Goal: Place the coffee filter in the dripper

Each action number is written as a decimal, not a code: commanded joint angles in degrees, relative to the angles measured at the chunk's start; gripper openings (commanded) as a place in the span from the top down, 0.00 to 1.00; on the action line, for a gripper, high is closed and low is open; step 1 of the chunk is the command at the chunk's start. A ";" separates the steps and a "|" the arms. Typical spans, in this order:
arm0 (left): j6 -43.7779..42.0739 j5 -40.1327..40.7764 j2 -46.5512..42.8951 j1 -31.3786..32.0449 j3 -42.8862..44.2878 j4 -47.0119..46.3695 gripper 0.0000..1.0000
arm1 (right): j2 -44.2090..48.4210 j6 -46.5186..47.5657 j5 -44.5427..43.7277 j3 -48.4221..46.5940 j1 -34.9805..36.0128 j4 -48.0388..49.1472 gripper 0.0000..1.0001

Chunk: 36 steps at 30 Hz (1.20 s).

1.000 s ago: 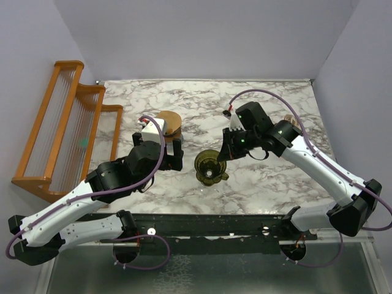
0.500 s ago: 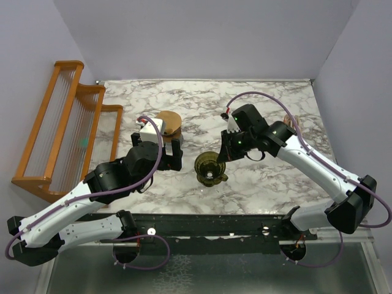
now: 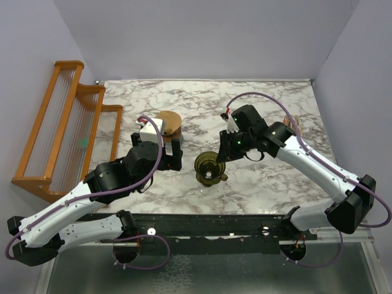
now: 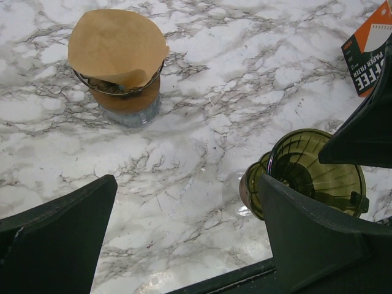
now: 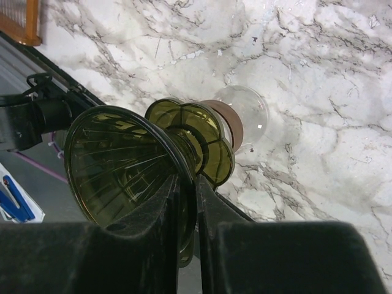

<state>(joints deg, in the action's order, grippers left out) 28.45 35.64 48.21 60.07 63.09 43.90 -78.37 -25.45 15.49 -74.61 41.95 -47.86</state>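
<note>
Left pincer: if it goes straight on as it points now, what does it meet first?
Probably the bare marble table, between the tan paper and the green dripper; depth is hard to judge.

The olive-green, ribbed dripper (image 3: 208, 165) is stood upright and empty on a clear glass cup, its rim taken between the right fingers (image 5: 141, 245).

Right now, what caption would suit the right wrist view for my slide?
Right pincer pinching the rim of the empty olive dripper, over a clear glass cup.
</note>
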 commanded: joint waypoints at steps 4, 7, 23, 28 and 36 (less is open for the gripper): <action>-0.10 1.67 0.08 -0.22 -0.06 0.93 0.01 | 0.09 0.07 -1.18 0.29 0.50 0.93 0.69; -0.08 1.70 0.20 -0.22 -0.14 0.97 0.01 | 0.40 -0.01 -1.56 -0.13 0.50 0.93 0.62; -0.92 2.25 0.46 -0.22 -0.34 0.93 0.01 | 5.63 1.06 -26.50 -10.06 0.50 -4.18 0.52; -1.11 2.35 0.23 -0.22 -0.47 0.97 0.01 | 6.35 3.07 -44.11 -10.51 0.41 -4.99 0.52; -1.45 2.04 -0.95 -0.22 -0.86 1.15 0.01 | 1.96 6.61 -59.51 -10.40 -3.15 -5.90 0.52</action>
<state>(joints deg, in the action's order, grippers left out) 27.86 36.49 48.58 60.07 63.02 43.94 -73.89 -21.52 -32.58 -84.25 41.10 -51.51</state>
